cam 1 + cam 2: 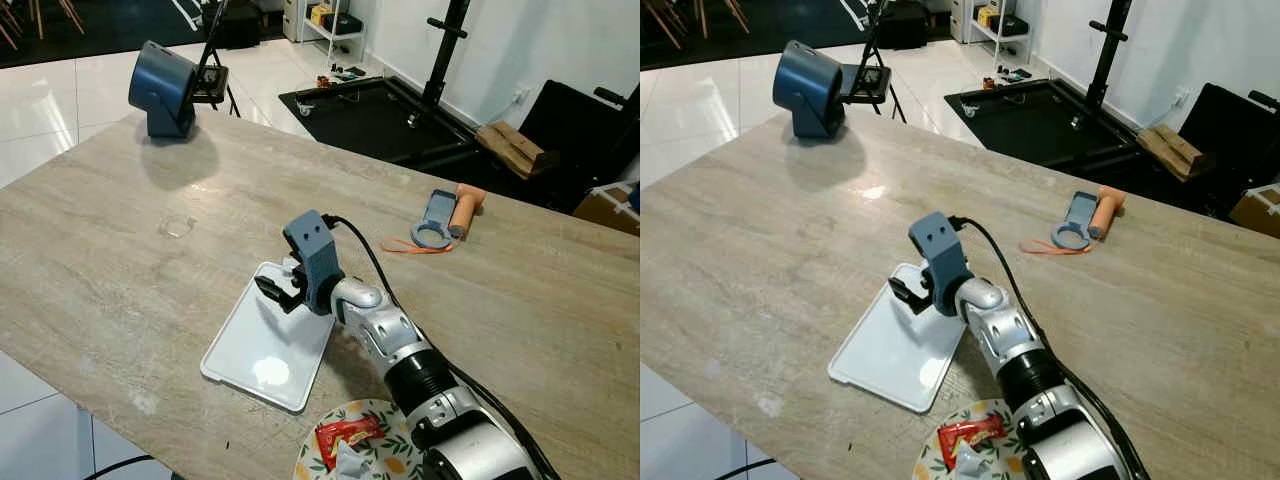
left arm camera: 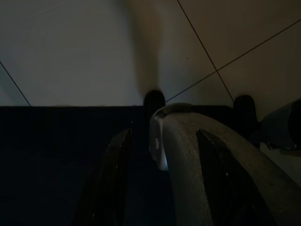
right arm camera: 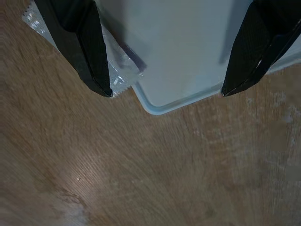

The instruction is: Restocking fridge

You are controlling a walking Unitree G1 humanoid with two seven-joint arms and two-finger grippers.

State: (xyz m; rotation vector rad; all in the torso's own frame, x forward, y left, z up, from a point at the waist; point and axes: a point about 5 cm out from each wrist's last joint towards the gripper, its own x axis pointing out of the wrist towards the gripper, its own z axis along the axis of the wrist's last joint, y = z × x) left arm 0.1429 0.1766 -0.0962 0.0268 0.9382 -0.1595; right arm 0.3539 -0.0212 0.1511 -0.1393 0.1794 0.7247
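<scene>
A wide, pale wood-grain desk [image 1: 120, 260] takes up most of the head views, with white floor tiles [image 1: 60, 90] beyond its far edge and a black mat [image 1: 370, 115] carrying a dark upright stand. A blue-grey domed device [image 1: 162, 88] sits at the desk's far left corner. Near the middle lies a white rectangular tray [image 1: 262, 345], its surface bare and glossy. The right arm reaches over the tray's far end, and the right tool [image 1: 278, 291] hovers there with its two black fingers [image 3: 89, 52] set apart, gripping nothing; in the right wrist view a scrap of clear wrapper [image 3: 120, 70] lies by one finger at the tray's corner. At the near edge, a patterned plate [image 1: 345, 455] holds a red snack packet [image 1: 345, 433]. Further right lie a peach-coloured cylinder [image 1: 465, 208] touching a blue-grey ringed part [image 1: 433, 222], with an orange strap [image 1: 405, 246]. The left tool [image 2: 162, 183] hangs in shade above floor tiles, fingers apart.
</scene>
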